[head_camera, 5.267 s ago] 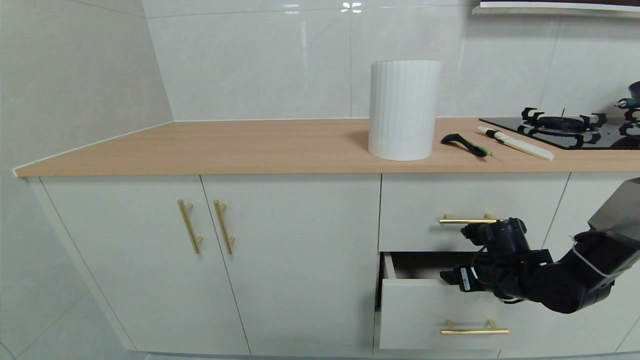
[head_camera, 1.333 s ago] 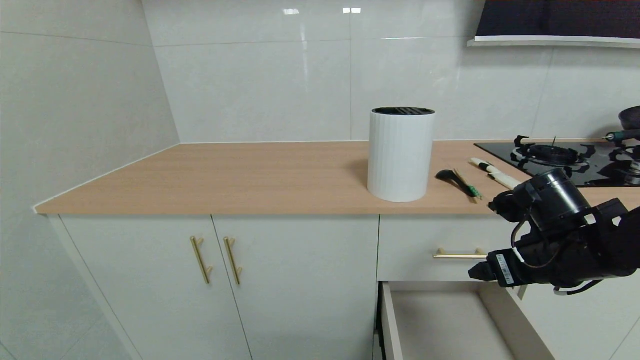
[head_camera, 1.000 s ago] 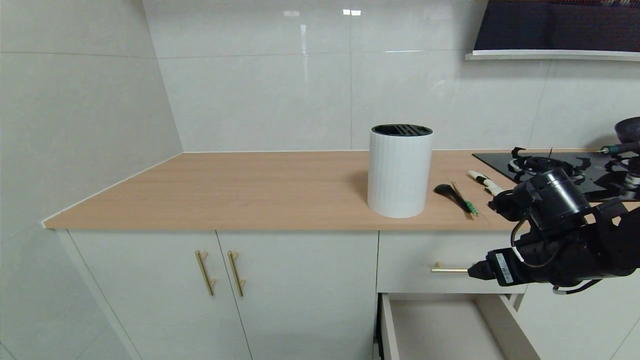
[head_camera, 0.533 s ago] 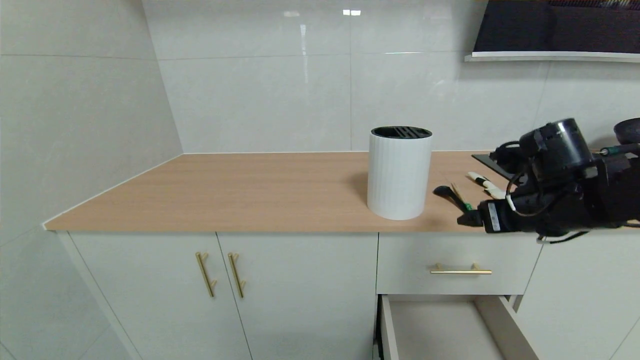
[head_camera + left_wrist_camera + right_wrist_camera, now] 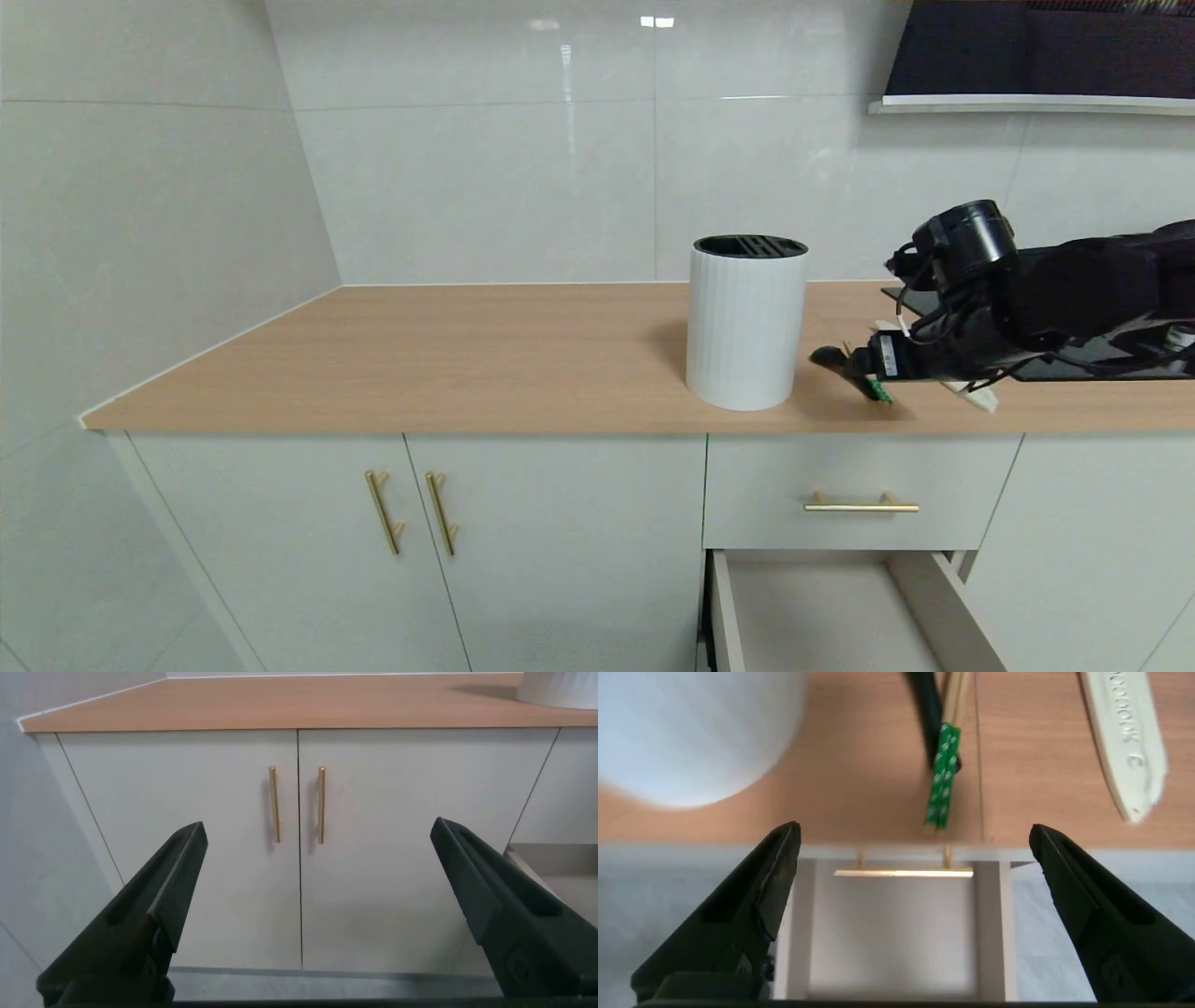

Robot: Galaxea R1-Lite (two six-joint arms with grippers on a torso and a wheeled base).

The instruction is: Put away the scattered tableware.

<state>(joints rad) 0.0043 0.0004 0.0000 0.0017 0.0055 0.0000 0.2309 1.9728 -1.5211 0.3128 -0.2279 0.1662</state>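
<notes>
Now the right jaws hang wide open over the green-tipped chopsticks (image 5: 941,779), centre-right of the head view on the table (image 5: 467,355). They should descend squarely, straddle both sticks beside the black spoon (image 5: 923,714), then close gently.

On the worktop (image 5: 467,355), the cylindrical holder (image 5: 747,327) stood near the front edge. To its right lay the spoon (image 5: 827,356) and chopsticks (image 5: 944,761) side by side, then the knife (image 5: 1125,737). Below them an open drawer (image 5: 822,607) projected.
</notes>
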